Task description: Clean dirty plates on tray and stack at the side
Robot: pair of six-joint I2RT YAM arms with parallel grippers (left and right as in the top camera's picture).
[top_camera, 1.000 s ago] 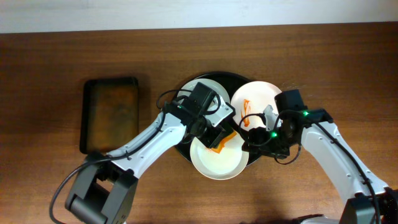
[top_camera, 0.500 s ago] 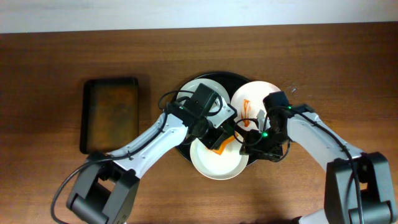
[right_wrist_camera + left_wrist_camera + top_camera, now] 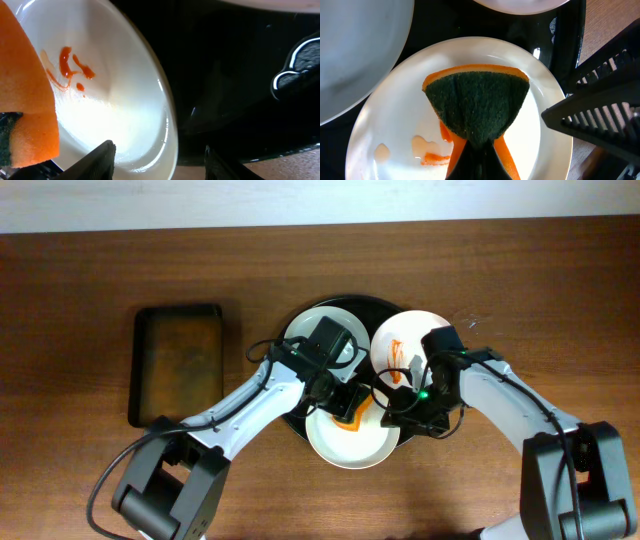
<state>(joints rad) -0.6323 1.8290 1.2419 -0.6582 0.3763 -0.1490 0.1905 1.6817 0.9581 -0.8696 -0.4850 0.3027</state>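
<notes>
The round black tray [image 3: 365,305] holds three white plates. On the front plate [image 3: 345,442] my left gripper [image 3: 348,405] is shut on an orange sponge with a green scouring face [image 3: 477,107], pressing it onto the plate [image 3: 390,125] beside orange sauce smears [image 3: 437,157]. My right gripper [image 3: 160,162] is open and straddles that plate's right rim [image 3: 167,125], one finger over the inside and one outside. The right plate [image 3: 415,335] carries orange streaks. The back-left plate [image 3: 298,332] is partly hidden by the left arm.
A smaller rectangular black tray with a brownish inside [image 3: 178,365] lies to the left on the wooden table [image 3: 80,300]. Both arms crowd over the round tray's front half, and the right gripper [image 3: 600,120] sits close to the sponge.
My right gripper has moved down at the front plate's rim and its jaws have narrowed. The left gripper has slid the sponge slightly toward the plate's middle.
</notes>
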